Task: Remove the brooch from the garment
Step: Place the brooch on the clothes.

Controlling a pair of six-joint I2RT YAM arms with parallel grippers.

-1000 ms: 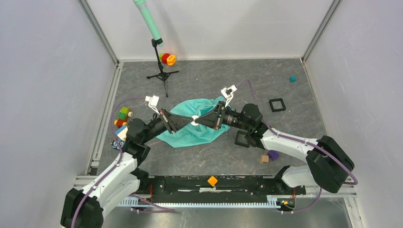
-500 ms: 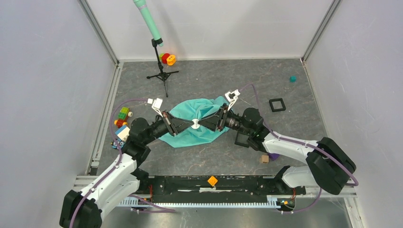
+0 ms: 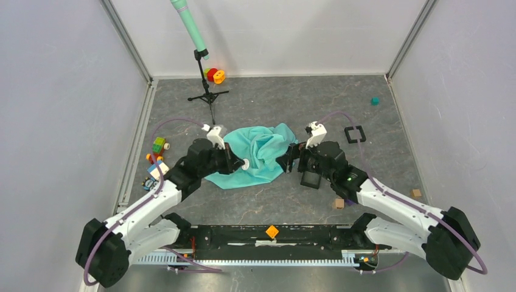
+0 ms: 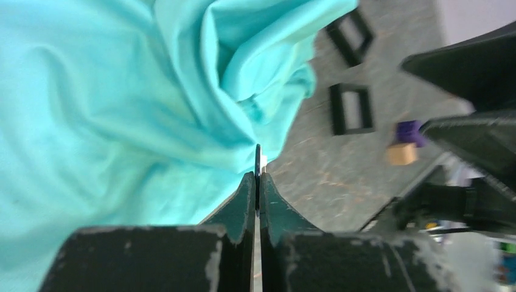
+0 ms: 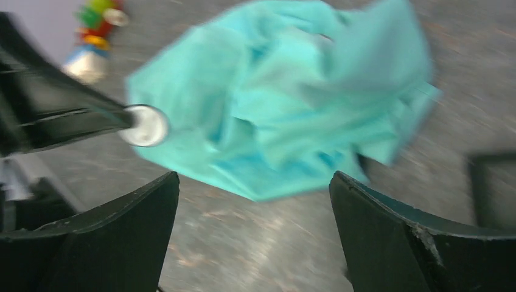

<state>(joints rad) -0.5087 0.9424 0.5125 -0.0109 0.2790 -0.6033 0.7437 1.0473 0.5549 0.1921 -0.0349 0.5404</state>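
We count one shirt (image 3: 263, 151), one white brooch (image 3: 245, 164), two black square frames (image 3: 355, 134), two tan blocks (image 3: 338, 204), one tripod (image 3: 207, 95).

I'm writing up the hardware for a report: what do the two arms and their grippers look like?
The left arm and right arm have white link shells and black joints. A thin purple cable loops along each, and a small white bracket sits at each wrist. The fingers are black, wedge-shaped, with scuffed edges.
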